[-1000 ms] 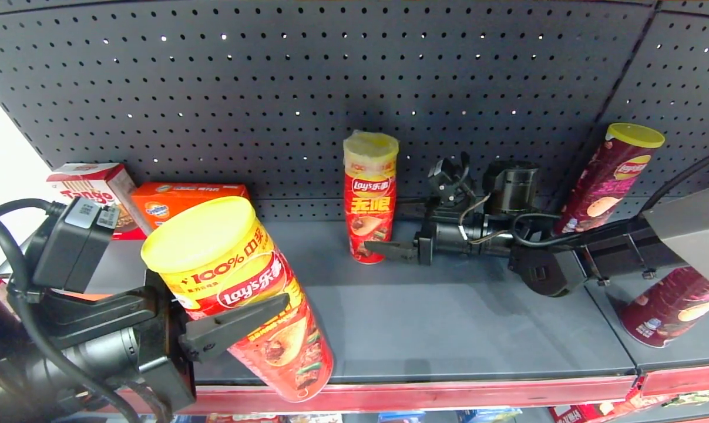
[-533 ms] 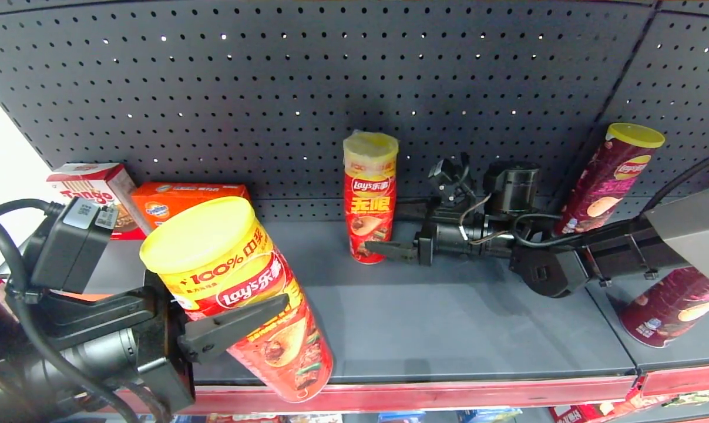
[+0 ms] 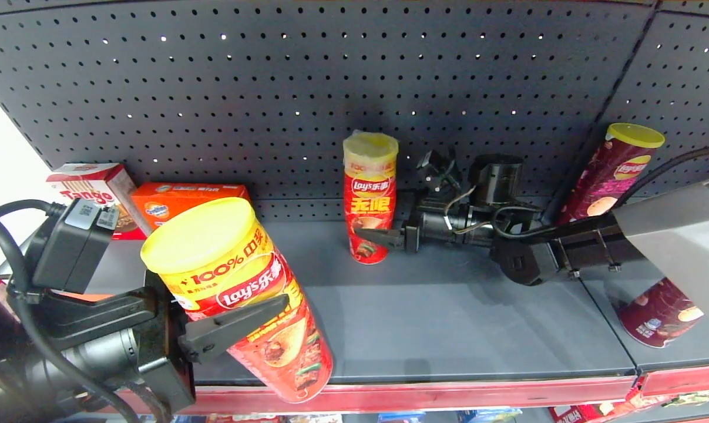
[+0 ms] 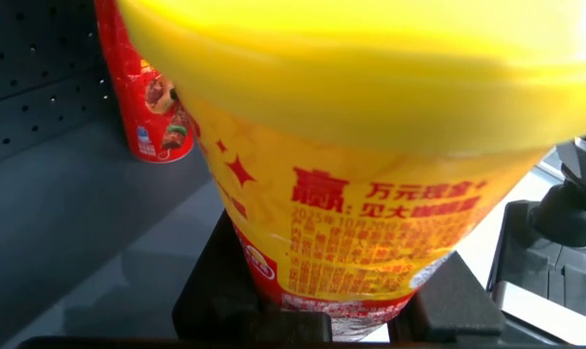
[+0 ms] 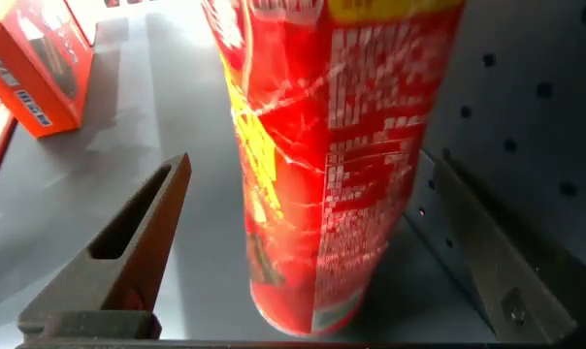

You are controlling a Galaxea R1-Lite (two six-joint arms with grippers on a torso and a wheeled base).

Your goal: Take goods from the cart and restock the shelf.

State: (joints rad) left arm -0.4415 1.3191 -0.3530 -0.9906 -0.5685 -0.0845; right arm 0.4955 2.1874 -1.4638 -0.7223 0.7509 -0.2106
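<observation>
place: shop | evidence: grey shelf (image 3: 448,317) with red front edge, pegboard back (image 3: 272,88), packaged crisp tubes (image 3: 370,194), snack boxes (image 3: 184,200)

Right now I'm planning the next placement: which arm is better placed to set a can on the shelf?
Left. The left tool is shut on a red can at the front edge of the shelf. The right tool is open around the standing can at the back, gripping nothing.
</observation>
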